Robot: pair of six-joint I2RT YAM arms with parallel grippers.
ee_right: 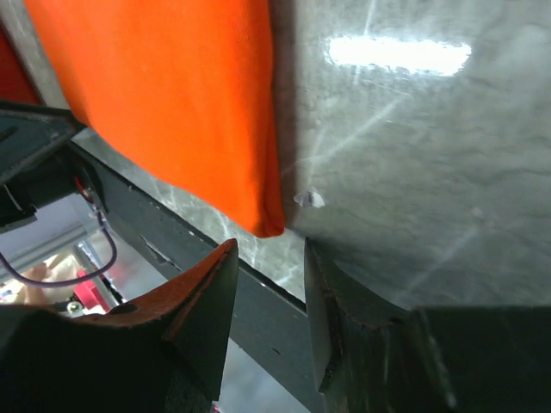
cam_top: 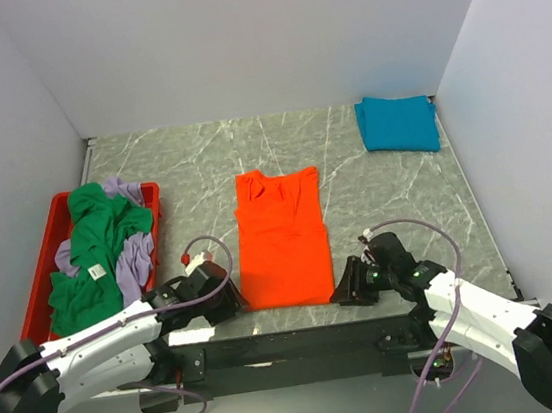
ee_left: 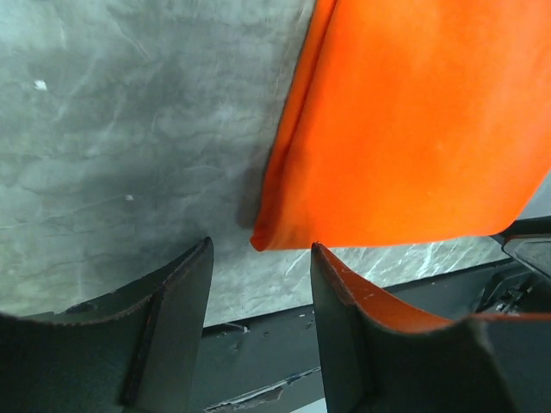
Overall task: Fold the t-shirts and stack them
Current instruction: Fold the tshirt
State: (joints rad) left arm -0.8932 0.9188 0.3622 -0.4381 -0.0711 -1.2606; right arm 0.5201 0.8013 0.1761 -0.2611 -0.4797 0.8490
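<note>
Your red tray point(cam_top: 36, 286) sits at the left edge of the table point(cam_top: 386, 203). It holds a loose heap: a green shirt point(cam_top: 95, 251) bunched on top with a small white label point(cam_top: 96, 272) showing, and a lavender shirt point(cam_top: 139, 256) poking out at the far end and along the right side. How many shirts are in the heap you cannot tell from above.

Outside the tray, the orange shirt point(cam_top: 282, 241) lies flat in the middle of the table as a long narrow strip, collar end away from you. A teal shirt point(cam_top: 397, 123) lies folded in the far right corner, well apart from everything else.

Only the top view shows you the tray, the teal shirt and the orange shirt's full outline. The wrist views show what it cannot. In the left wrist view, your left gripper point(ee_left: 260, 258) has its fingers spread, and the near left corner of the orange shirt point(ee_left: 413, 129) lies just ahead of the gap, ungripped. In the right wrist view, your right gripper point(ee_right: 269, 249) is likewise parted, and the near right corner of the shirt point(ee_right: 172, 103) sits just beyond the tips, resting on the table.
</note>
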